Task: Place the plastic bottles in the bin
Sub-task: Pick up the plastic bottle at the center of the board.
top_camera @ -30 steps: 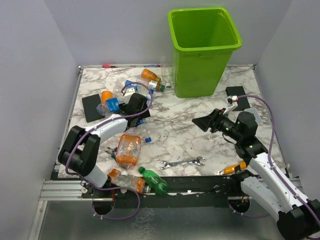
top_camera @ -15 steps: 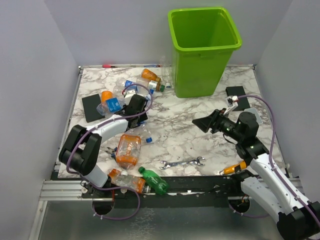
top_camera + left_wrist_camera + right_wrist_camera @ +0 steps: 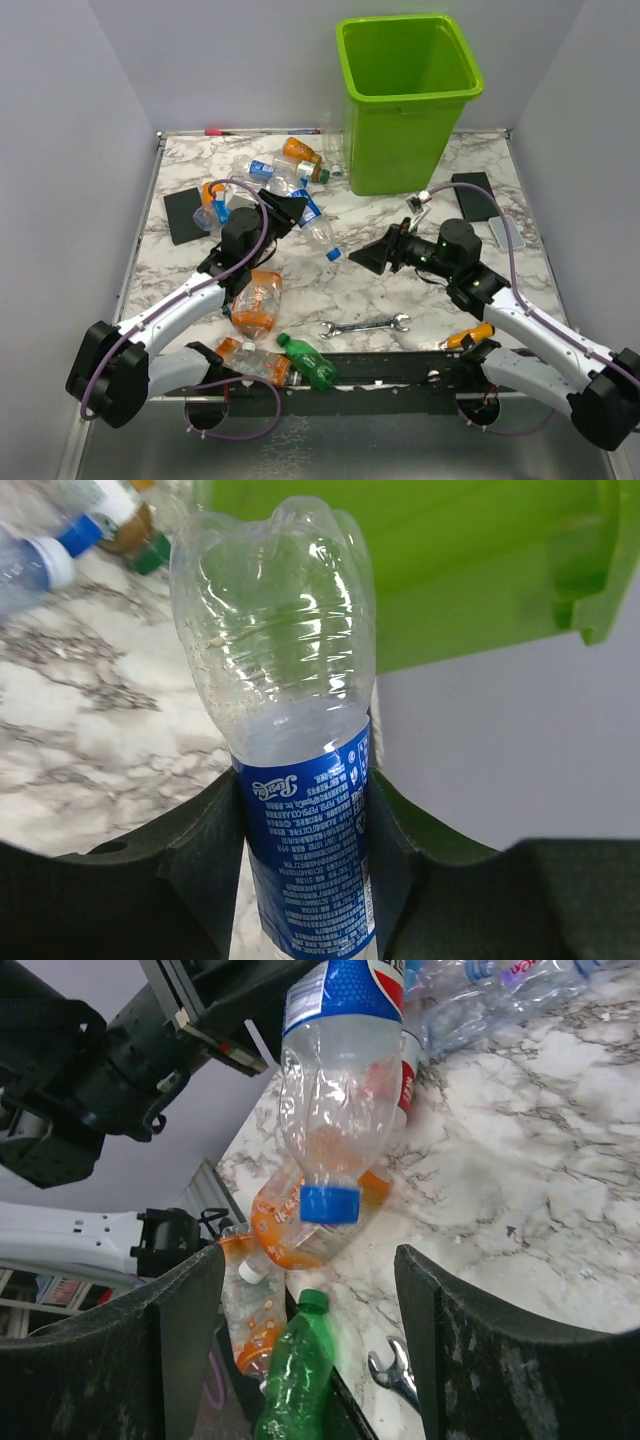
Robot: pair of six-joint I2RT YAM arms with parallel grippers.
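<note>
— How do the left jaws stand?
— Clamped on a clear plastic bottle with a blue label and blue cap (image 3: 285,660), pressing both sides of the label. Its ribbed clear base sticks out beyond them. It appears lifted off the white-and-grey marbled counter (image 3: 360,295).
— And the right jaws?
— Apart, with nothing between them. They face the bottle's cap end from just beside it, not touching.
— Where is the tall lime-green plastic bin (image 3: 400,150)?
— Upright at the far edge of the counter, beyond both sets of jaws and apart from the held bottle.
— What lies around?
— Under the left arm is a crushed orange plastic bottle (image 3: 255,303). At the near edge, a green plastic bottle (image 3: 308,362) lies beside a clear-and-orange bottle (image 3: 248,357). A bunch of clear and orange bottles (image 3: 290,165) sits at the far left, reaching toward the bin's foot. A silver wrench (image 3: 365,326) lies near the front between the arms. An orange-handled screwdriver (image 3: 470,336) lies by the right arm. There is a flat black square (image 3: 185,215) on the left side and a second black square (image 3: 472,195) behind the right arm.
— The room?
— Plain pale grey walls (image 3: 200,60) close in the counter on three sides.
</note>
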